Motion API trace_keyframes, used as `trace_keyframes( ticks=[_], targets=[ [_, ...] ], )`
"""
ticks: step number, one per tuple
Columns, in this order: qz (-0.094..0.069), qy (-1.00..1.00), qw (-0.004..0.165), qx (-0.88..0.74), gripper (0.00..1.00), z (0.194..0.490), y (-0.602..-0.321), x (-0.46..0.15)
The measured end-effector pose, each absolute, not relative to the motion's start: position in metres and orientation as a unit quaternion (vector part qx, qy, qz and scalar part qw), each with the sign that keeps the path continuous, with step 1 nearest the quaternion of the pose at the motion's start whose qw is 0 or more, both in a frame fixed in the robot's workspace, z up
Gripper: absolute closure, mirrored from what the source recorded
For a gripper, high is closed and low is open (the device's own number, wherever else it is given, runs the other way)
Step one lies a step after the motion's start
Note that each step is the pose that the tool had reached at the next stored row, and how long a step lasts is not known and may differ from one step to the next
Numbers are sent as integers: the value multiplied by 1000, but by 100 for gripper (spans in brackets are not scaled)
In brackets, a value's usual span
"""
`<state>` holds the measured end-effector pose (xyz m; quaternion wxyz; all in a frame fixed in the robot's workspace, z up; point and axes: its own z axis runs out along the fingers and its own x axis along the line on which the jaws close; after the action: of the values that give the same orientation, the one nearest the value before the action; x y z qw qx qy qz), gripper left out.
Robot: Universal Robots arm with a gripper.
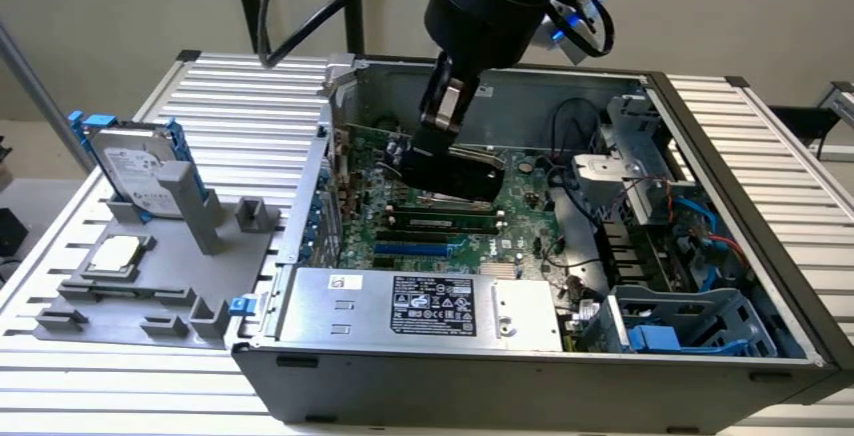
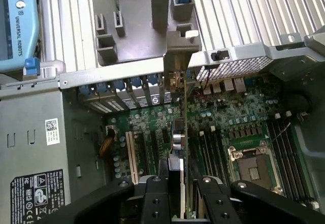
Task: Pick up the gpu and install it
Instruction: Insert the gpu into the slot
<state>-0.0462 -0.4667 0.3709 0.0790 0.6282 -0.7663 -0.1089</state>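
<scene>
Open PC case point(image 1: 534, 381); arm reaches inside, over motherboard point(image 2: 238, 117); gripper point(image 2: 177, 176) narrow, clamped on gpu point(image 2: 179, 132); card stands on edge above the expansion slots, silver bracket point(image 2: 175, 66) at the case's rear wall.

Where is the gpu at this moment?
In the wrist view the gpu stands on edge in the gripper, over the motherboard inside the computer case, reaching to the rear slot covers.
</scene>
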Motion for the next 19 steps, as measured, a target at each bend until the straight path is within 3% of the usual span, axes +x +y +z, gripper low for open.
trace_keyframes(
  ticks=[19],
  targets=[
    [-98, -738, 75, 664, 74, 341, -456, -35]
  ],
)
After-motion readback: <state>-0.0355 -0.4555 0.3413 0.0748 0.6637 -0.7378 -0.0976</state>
